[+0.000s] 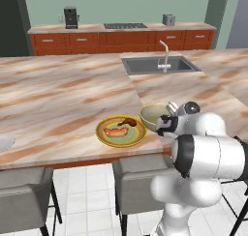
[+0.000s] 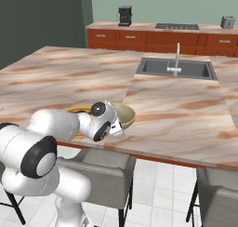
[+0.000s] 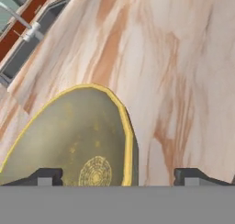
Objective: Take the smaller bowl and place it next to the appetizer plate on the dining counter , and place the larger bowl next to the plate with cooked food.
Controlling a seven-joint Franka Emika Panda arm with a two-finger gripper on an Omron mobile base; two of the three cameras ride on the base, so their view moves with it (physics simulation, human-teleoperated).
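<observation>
Gripper (image 1: 167, 120) sits at the near edge of the counter (image 1: 58, 99) in the left base view, right at the near rim of the larger bowl (image 1: 154, 115). The bowl rests on the marble just right of the food plate (image 1: 120, 131), their rims almost meeting. That looks like the placement the task asks for, so I judge the coming move to be a retreat. From this side the arm hides the fingers, and the jaw spread is hard to read.

From the right base view, the gripper (image 2: 117, 127) points toward the bowl (image 2: 124, 114), which lies just beyond the hand, away from the robot. A sliver of the plate's yellow rim (image 2: 76, 110) shows behind the forearm, left of the bowl. The sink (image 2: 176, 69) lies well beyond, across the counter.

From the hand view, the two fingertips (image 3: 46, 176) rise at the bottom, spread wide with the bowl's rim (image 3: 125, 126) between them; neither pad seems to press on it, so the jaws stand open and hold nothing. One tip stands over the olive inside (image 3: 69, 136), the other over bare marble (image 3: 183, 81). The rim thus runs between the tips, so the hand should come away along its own axis, up and back toward the robot, not sideways, or a finger may drag the bowl off its spot.
</observation>
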